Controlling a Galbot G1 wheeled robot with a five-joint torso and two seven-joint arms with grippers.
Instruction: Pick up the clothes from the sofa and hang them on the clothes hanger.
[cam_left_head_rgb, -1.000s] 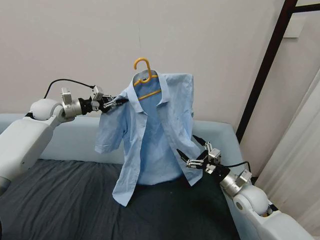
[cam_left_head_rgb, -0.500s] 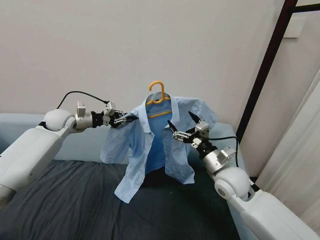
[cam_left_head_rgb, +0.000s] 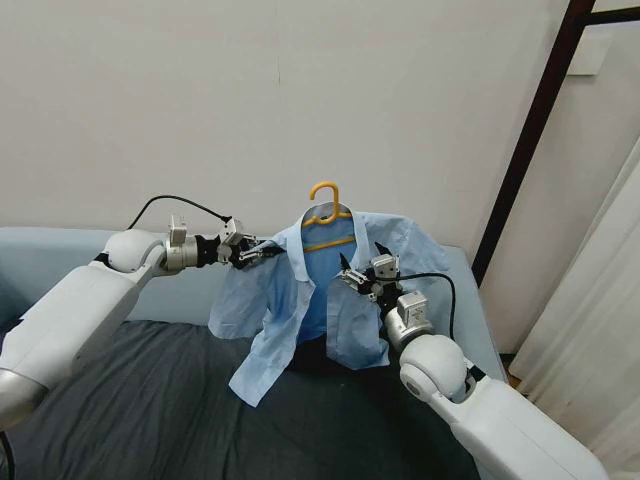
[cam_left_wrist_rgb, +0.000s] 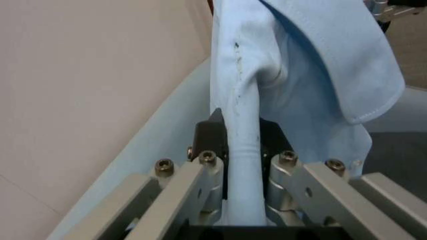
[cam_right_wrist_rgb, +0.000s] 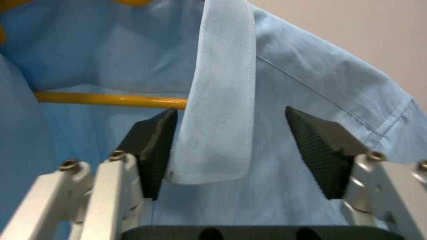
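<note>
Plain beige wall (cam_left_head_rgb: 300, 90) stands behind a pale blue sofa (cam_left_head_rgb: 60, 255) with a dark seat cushion (cam_left_head_rgb: 130, 400); a dark slanted pole (cam_left_head_rgb: 530, 140) rises at 2 o'clock in the head view. A light blue short-sleeved shirt (cam_left_head_rgb: 310, 300) is draped on a yellow hanger (cam_left_head_rgb: 326, 212) in the middle of that view, held upright, its front open and its tails resting on the cushion toward 6 o'clock; the left gripper (cam_left_head_rgb: 262, 252) reaches in from 9 o'clock of the hanger and is clamped tight on a fold of the shirt's shoulder. In the left wrist view that fold (cam_left_wrist_rgb: 243, 150) runs straight between the closed fingers (cam_left_wrist_rgb: 207, 140). The right gripper (cam_left_head_rgb: 362, 262) sits at about 5 o'clock of the hanger, against the shirt front, jaws spread wide and holding nothing; in the right wrist view a strip of the shirt's front edge (cam_right_wrist_rgb: 217, 115) hangs between its dark pads (cam_right_wrist_rgb: 157, 145), close to one pad and well clear of the other, with the hanger's bar (cam_right_wrist_rgb: 107, 100) just beyond.
</note>
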